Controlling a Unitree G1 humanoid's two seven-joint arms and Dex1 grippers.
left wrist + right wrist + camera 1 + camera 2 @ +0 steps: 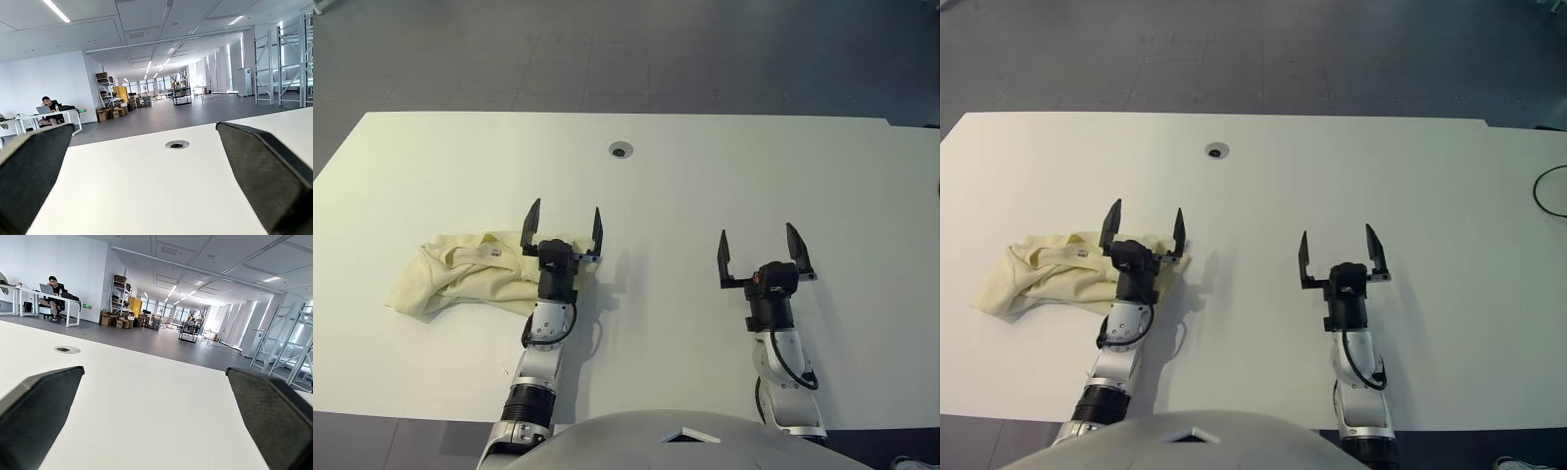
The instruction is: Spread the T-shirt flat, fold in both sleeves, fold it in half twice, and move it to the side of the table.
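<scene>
A pale yellow T-shirt (460,276) lies crumpled in a heap on the left part of the white table (705,186). My left gripper (564,227) stands open just above the heap's right edge, fingers pointing away from me, with nothing between them. My right gripper (762,247) hovers open over bare table on the right, well clear of the shirt. In the left wrist view both dark fingers (264,166) frame bare tabletop; the right wrist view shows the same with its fingers (274,406).
A round cable grommet (621,150) sits in the table toward the far edge, also seen as grommet (177,144). A black cable (1549,191) loops at the far right. Bare table stretches across the middle and right side.
</scene>
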